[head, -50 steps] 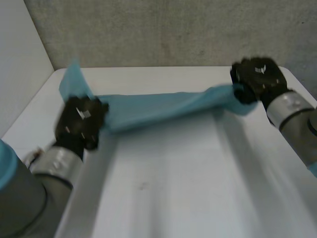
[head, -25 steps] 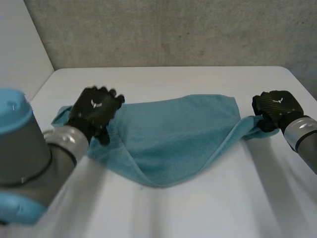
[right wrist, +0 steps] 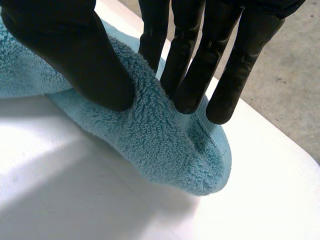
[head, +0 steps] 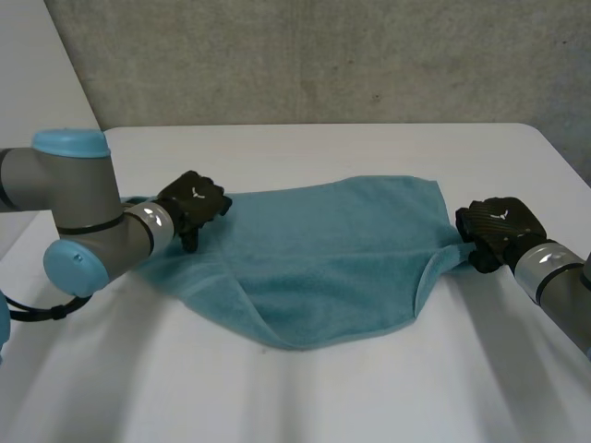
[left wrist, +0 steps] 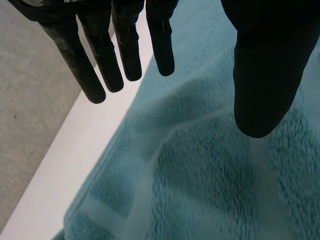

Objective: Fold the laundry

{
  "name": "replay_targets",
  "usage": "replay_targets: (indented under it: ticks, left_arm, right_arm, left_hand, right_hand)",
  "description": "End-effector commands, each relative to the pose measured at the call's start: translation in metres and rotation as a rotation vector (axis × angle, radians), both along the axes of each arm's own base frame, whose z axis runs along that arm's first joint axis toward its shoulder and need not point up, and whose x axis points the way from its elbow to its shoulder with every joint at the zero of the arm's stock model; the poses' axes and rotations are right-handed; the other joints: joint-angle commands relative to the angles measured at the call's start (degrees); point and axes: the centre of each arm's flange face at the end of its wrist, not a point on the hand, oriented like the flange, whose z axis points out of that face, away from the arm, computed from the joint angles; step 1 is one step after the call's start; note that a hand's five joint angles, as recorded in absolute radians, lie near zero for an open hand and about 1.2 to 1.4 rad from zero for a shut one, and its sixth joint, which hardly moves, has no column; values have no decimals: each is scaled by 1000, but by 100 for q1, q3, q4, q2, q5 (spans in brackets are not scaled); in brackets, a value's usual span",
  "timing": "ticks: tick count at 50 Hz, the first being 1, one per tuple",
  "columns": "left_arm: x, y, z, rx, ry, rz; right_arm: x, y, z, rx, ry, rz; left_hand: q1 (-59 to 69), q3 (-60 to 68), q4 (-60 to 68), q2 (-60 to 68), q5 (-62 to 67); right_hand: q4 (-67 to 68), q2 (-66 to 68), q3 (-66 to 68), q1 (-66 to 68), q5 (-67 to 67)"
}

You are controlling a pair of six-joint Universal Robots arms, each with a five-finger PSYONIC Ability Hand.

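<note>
Right hand (head: 497,229) fingers (right wrist: 192,75) pinch a towel (head: 323,254) corner; left hand (head: 192,205) fingers (left wrist: 102,62), straight, seemingly hover above its edge.

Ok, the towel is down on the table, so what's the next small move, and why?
Probably open the right robot hand and let its corner drop. It pinches a bunched corner of the towel between thumb and fingers, while the left robot hand is open over the opposite end and the towel lies on the table.

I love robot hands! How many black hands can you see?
2. The left hand, open, is over the blue towel's one end; the right hand pinches its other end. None seems hidden.
</note>
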Motion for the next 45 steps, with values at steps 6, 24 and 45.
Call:
replay_targets:
  ticks: [6, 24, 45]
  left_arm:
    - [11, -8, -16, 29, -27, 36]
    - [45, -20, 42, -283, -48, 223]
    - [129, 112, 88, -181, 175, 533]
  right_arm:
    - [1, 3, -2, -8, 44, 21]
    - [-1, -1, 19, -60, 41, -2]
    - [-36, 74, 88, 196, 414, 106]
  left_hand:
    - [538, 560, 515, 519, 475]
    - [5179, 5200, 5155, 5159, 5115]
    - [5179, 5200, 5155, 5159, 5115]
  right_hand:
    - [1165, 1308, 1224, 2562, 1437]
    - [1165, 1308, 1224, 2562, 1437]
    - [1165, 1308, 1224, 2562, 1437]
